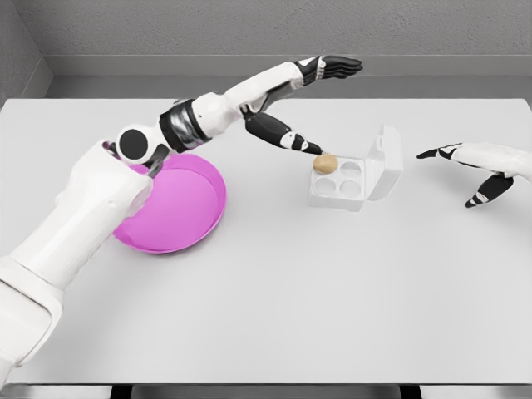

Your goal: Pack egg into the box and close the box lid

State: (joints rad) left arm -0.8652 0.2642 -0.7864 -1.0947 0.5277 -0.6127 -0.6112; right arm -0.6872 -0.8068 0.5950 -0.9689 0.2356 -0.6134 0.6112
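**Egg seated in tray, left fingertips above it**

Nearest the camera, the left arm crosses the grey table (274,316) from the lower left, passing over the rim of a magenta bowl (187,212) – part of the bowl is hidden behind the arm. Further out stands the white egg box (353,179), four-cup tray, lid (386,158) raised at its right side. The brown egg (325,163) sits in the far-left cup. The left hand (312,100) is spread wide and grips nothing – its lower fingers (291,140) reach down just beside the egg; contact cannot be confirmed. The right hand (474,166) hovers well right of the box, fingers relaxed and holding nothing.
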